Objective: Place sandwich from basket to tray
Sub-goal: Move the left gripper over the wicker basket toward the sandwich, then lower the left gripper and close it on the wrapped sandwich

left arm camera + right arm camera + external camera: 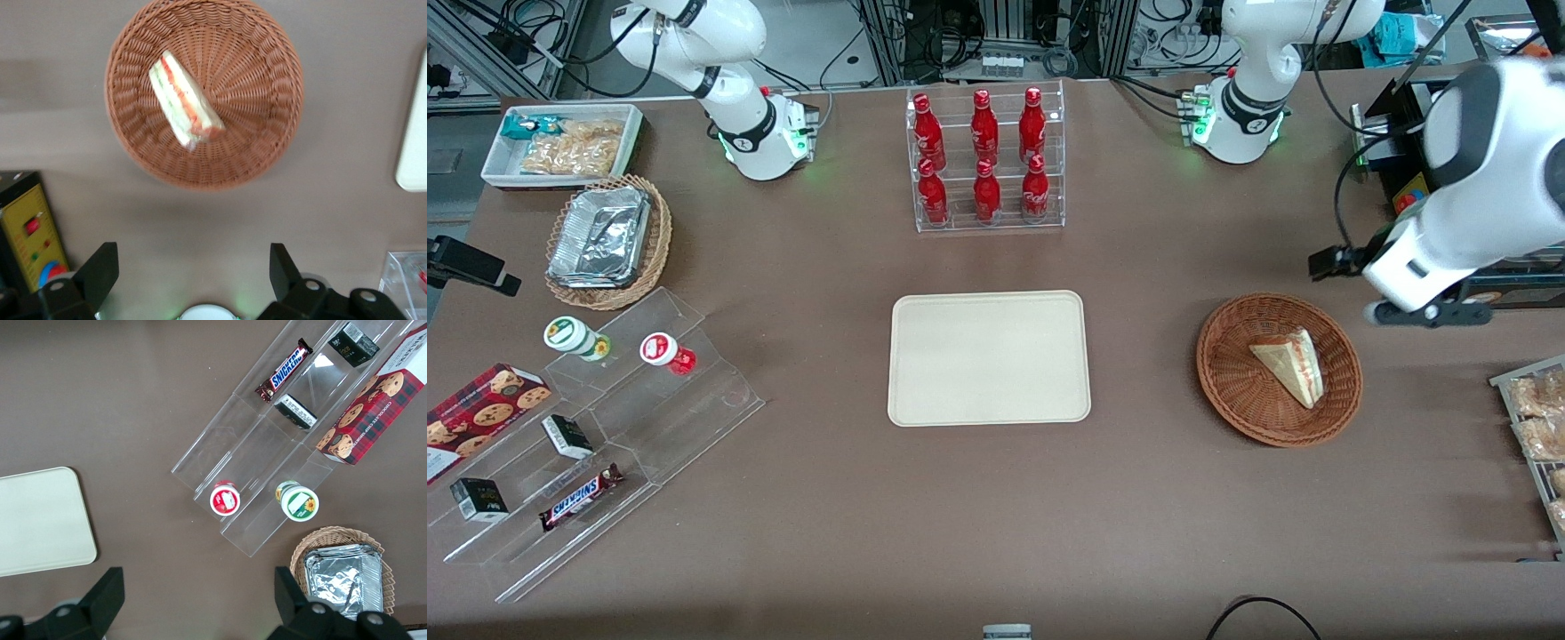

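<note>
while hanging high above bare brown table [1156,498] near the basket, toward the working arm's end: gripper [193,267], fingers [100,270] spread wide with nothing between them, seen from the left wrist; from the front, the white arm [1476,187], with the claw itself in sight under it.

flat in the middle of the table: cream tray [989,357], nothing on it, whole from the front, only a rim corner [413,133] from the left wrist.

nearer the working arm's end, well apart from the tray: reddish-brown wicker basket [1232,373].

lying inside the basket, on its side: sandwich [1291,364], a pale wedge; red and green filling along its cut edge much plainer from the left wrist [183,100] than from the front.

farther from the front camera than the tray: clear rack of red bottles [984,156].

toward the parked arm's end: tiered acrylic stand [631,418] with a snickers bar [580,497], also caught from the right wrist [285,369].
</note>
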### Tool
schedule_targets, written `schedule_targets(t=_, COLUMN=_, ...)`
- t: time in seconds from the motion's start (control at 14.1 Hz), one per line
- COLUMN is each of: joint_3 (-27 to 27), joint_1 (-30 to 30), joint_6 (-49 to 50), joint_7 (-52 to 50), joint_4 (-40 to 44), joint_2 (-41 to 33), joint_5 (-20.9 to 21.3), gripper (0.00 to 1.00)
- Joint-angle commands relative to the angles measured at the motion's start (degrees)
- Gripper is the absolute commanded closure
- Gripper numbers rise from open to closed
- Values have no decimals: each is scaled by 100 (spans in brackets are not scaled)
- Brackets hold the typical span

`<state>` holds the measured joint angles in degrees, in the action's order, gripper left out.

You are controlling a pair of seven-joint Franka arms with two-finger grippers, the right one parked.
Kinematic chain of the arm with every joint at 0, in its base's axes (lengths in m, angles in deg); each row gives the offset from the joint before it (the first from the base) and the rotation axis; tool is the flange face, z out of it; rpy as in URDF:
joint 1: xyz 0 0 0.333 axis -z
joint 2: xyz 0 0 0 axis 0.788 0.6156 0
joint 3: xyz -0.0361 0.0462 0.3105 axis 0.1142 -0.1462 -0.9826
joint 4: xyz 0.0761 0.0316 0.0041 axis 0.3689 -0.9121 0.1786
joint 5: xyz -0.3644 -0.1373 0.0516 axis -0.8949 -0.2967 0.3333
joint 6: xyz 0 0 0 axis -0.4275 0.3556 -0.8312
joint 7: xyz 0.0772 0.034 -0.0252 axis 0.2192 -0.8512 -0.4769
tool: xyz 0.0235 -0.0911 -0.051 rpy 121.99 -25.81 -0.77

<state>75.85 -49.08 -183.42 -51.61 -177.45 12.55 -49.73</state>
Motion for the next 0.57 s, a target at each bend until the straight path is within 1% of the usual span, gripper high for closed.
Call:
schedule_targets(t=0.0, joint_3=-42, joint_1=-2, joint_6=-1077, joint_7=13, joint_4=-958, joint_2=-124, joint_5=39, gripper=0)
schedule_targets(t=0.21, joint_3=-42, joint_1=-239, joint_6=-2502, joint_7=-40, joint_4=-1865, joint_2=-133, joint_5=39, gripper=0)
schedule_targets(t=0.35, joint_3=-42, joint_1=-275, joint_6=-2699, joint_7=-354, joint_4=-1937, joint_2=7, joint_5=-13, gripper=0)
schedule_targets(t=0.49, joint_3=-42, joint_1=-275, joint_6=-2961, joint_7=-1309, joint_4=-1946, joint_2=165, joint_5=-40, gripper=0)
